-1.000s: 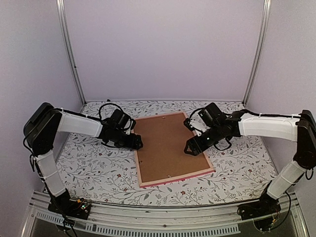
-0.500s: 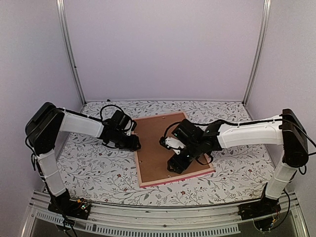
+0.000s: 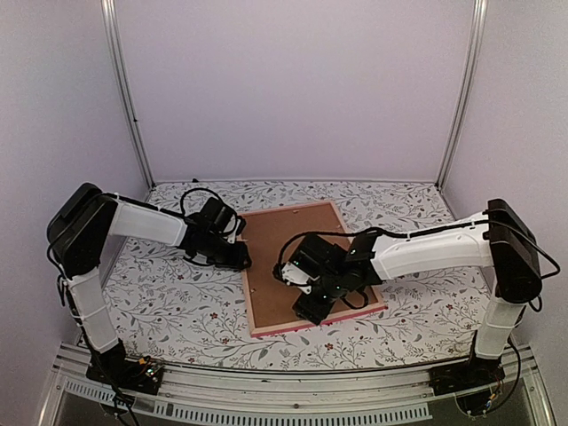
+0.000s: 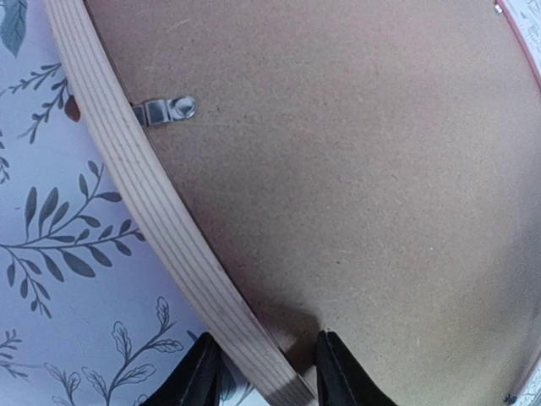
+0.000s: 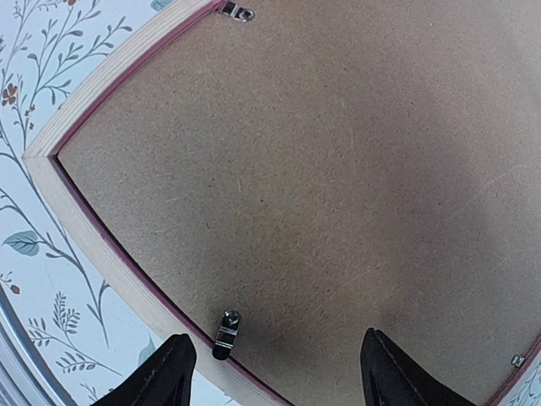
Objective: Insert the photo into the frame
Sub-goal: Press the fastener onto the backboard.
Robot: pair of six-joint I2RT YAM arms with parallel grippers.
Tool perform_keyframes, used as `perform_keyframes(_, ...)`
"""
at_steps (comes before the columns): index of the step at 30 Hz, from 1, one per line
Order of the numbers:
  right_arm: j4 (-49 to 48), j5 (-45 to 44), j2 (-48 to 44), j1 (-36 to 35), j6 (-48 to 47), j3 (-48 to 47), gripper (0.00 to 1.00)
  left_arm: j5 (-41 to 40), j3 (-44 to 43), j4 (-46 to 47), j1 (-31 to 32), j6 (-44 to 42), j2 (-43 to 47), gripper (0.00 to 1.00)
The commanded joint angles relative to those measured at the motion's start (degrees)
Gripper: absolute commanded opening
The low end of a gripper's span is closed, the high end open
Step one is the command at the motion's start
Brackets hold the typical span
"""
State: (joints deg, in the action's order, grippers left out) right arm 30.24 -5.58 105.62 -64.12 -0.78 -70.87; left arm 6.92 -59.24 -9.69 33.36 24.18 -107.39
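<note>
Top external view has bare floral counter (image 3: 160, 302) at the far left, then the left fingers (image 4: 199, 385) closing on the pale left rail of the frame (image 3: 266, 327), one on each side. The frame lies face down mid-counter, brown backing board (image 3: 293, 240) up. The right fingers (image 5: 165, 381) hang spread wide over the board's near end, a metal clip (image 5: 226, 331) between them, with open counter to the right.

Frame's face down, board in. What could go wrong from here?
The left pincer is closing on the left rail of the frame; a tug could skid or tilt it.
The right pincer hangs open over the backing board beside a metal clip; a finger could miss or jam it.
The photo is not visible, so its seating can't be confirmed.
</note>
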Motion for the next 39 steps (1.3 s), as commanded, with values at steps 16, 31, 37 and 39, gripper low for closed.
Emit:
perform_keyframes(16, 3.51, -7.99, 3.98, -1.19, -0.83, -2.25, 0.66, 1.26, -1.4, 0.47, -0.51, -0.98, -2.18, 0.33)
perform_keyframes(31, 1.12, -4.39, 1.14, -1.19, 0.51, -1.95, 0.65, 1.56, -1.32, 0.47, -0.58, -1.09, -2.65, 0.3)
perform_keyframes(37, -0.11, -2.66, 0.9, -1.19, 2.67, -2.17, 0.66, 1.61, -1.31, 0.42, -0.58, -1.15, -2.67, 0.3)
perform_keyframes(39, -0.32, -2.43, 0.97, -1.19, 2.79, -2.19, 0.66, 1.58, -1.31, 0.46, -0.56, -1.13, -2.68, 0.3)
